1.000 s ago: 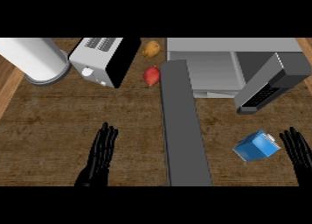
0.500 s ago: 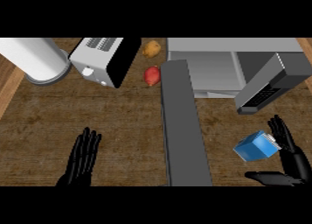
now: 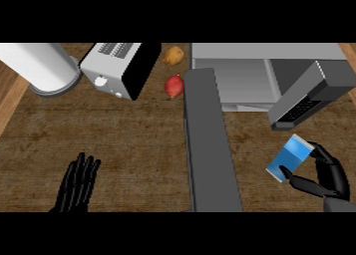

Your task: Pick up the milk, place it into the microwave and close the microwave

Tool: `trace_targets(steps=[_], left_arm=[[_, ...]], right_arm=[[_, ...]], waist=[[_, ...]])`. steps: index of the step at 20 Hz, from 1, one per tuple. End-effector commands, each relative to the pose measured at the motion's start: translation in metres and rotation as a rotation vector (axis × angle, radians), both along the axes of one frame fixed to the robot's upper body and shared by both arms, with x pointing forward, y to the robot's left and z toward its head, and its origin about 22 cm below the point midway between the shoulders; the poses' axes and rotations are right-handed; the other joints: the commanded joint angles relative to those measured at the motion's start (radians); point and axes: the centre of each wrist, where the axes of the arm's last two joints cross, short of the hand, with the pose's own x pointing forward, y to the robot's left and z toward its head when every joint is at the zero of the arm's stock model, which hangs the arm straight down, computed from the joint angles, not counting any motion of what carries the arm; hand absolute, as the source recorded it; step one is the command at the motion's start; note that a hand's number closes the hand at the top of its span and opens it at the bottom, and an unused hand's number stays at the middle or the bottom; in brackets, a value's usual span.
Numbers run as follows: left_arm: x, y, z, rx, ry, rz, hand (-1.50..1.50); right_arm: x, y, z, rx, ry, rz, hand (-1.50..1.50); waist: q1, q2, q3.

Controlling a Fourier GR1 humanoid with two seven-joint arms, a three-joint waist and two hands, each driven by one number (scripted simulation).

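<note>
Blue milk carton caught at the surface's right end

Right hand curls its fingers and thumb round the tilted carton; the open microwave lies just beyond it. Left hand rests flat, far off.

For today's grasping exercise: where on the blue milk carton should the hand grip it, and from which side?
Across its two broad flat faces, from the carton's right. The milk carton stands tilted beside the right hand, whose fingers and thumb already curl round it there.
</note>
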Motion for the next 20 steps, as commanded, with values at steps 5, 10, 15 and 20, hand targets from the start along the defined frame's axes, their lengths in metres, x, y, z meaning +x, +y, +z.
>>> trace_targets(steps=[5,10,15,20], left_arm=[[-0.010,0.025,0.009,0.016,-0.012,-0.006,-1.50],[-0.003,0.024,0.004,0.000,-0.015,-0.007,-1.50],[-0.002,0.022,0.009,-0.001,-0.009,0.006,-1.50],[0.005,0.039,0.000,0.002,-0.021,0.000,-1.50]], right_arm=[[0.001,0.009,-0.023,-0.114,-0.019,0.022,1.50],[0.015,0.022,-0.024,-0.177,-0.031,0.052,1.50],[0.025,0.051,-0.029,-0.094,-0.039,-0.155,1.50],[0.046,0.077,-0.023,0.003,-0.074,-0.067,1.50]], waist=[[0.011,0.004,0.003],[0.017,0.007,0.004],[0.009,0.005,0.003],[0.007,0.005,0.002]])
